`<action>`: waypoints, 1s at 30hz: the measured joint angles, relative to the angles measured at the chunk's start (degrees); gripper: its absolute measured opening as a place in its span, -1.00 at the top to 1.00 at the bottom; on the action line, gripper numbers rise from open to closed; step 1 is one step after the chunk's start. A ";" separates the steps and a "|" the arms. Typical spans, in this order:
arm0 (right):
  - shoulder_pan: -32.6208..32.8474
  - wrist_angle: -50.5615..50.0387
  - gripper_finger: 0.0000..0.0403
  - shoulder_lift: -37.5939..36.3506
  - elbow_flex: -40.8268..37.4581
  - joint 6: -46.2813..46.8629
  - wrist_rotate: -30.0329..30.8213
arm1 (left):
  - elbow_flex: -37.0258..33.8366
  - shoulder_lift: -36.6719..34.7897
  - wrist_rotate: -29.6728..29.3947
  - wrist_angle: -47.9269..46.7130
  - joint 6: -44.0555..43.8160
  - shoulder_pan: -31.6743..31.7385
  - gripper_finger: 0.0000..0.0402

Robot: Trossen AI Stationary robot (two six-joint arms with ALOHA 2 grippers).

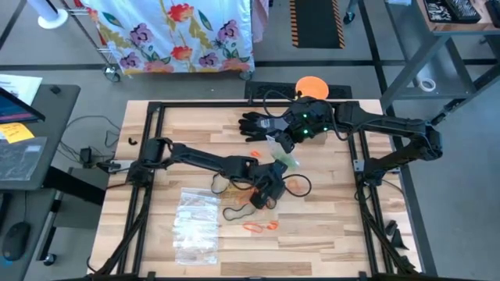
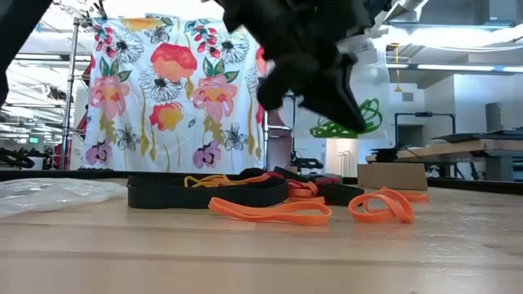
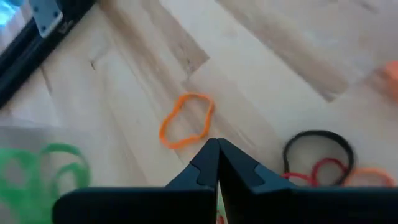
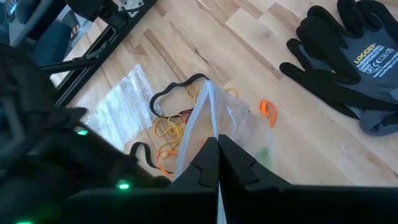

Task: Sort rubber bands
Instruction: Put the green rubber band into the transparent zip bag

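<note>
A pale wooden plank table (image 1: 328,226) carries loose coloured rubber bands (image 1: 260,226), a stack of clear plastic bags (image 1: 195,222) and a black fabric glove (image 1: 258,123).

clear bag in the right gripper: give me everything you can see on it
The bag is thin clear plastic, crinkled, with green bands showing through it. The right gripper is shut on its top edge, so it hangs above the table near the middle. Nothing else visibly touches it. The black glove lies apart on the wood.

R end effector (image 4: 217,144) pinching clear bag (image 4: 214,121); rubber bands (image 4: 171,130) beyond, glove (image 4: 351,53) nearby.
</note>
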 joint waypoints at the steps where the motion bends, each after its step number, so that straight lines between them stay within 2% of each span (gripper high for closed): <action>1: 0.01 0.00 1.00 0.01 0.00 0.00 0.00 | 0.03 0.80 0.27 0.35 -0.03 0.25 0.98; 5: 0.02 0.01 1.00 0.00 0.00 0.01 0.00 | 0.03 4.99 1.08 0.08 5.66 1.08 0.84; 9: 0.00 0.01 1.00 0.00 0.00 0.01 0.00 | -0.02 6.86 -2.21 0.20 12.10 1.13 0.61; 15: 0.01 0.01 1.00 0.00 0.00 0.01 0.00 | 0.04 6.57 -3.49 -0.17 12.46 1.10 0.24; 19: 0.01 0.01 1.00 0.00 0.00 0.01 0.00 | 0.18 6.49 -4.74 -2.72 12.40 1.29 0.06; 30: 0.02 -0.01 1.00 0.00 0.00 0.01 0.00 | 0.09 5.61 -6.65 -5.85 10.89 1.67 0.00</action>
